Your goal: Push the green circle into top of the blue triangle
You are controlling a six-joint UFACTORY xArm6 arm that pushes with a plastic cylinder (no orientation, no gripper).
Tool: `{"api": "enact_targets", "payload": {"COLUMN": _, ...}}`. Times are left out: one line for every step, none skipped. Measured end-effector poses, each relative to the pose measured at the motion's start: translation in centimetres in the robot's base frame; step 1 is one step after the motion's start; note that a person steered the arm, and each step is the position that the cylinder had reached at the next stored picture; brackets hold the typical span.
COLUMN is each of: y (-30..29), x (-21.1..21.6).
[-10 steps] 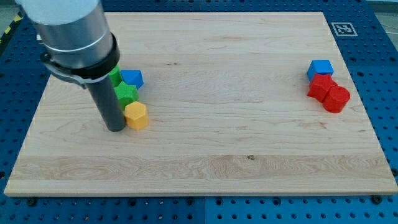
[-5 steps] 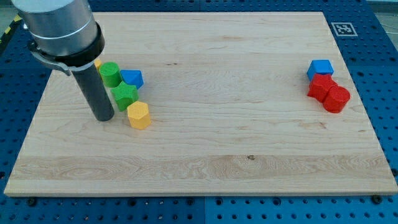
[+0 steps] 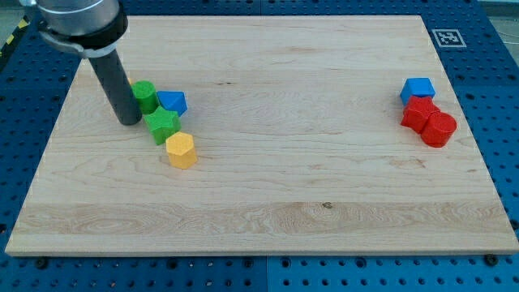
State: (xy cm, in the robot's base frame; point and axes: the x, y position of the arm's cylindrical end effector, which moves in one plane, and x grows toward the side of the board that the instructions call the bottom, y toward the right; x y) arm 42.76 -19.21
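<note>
My tip rests on the board and holds nothing; as a bare rod it has no jaws to open. The green circle lies at about 1 o'clock from my tip, touching or nearly touching the rod. The blue triangle sits just beside the circle at its 3 o'clock. The green star-like block lies at 3 o'clock from my tip. Judgement: the circle must travel toward 1 o'clock, around to the triangle's 12 o'clock side.
</note>
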Motion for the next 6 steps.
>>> {"api": "enact_targets", "payload": {"y": 0.0, "x": -0.13}}
{"api": "enact_targets", "payload": {"y": 0.0, "x": -0.13}}
{"api": "enact_targets", "payload": {"y": 0.0, "x": -0.18}}
{"api": "enact_targets", "payload": {"y": 0.0, "x": -0.28}}
{"api": "enact_targets", "payload": {"y": 0.0, "x": -0.38}}
{"api": "enact_targets", "payload": {"y": 0.0, "x": -0.49}}
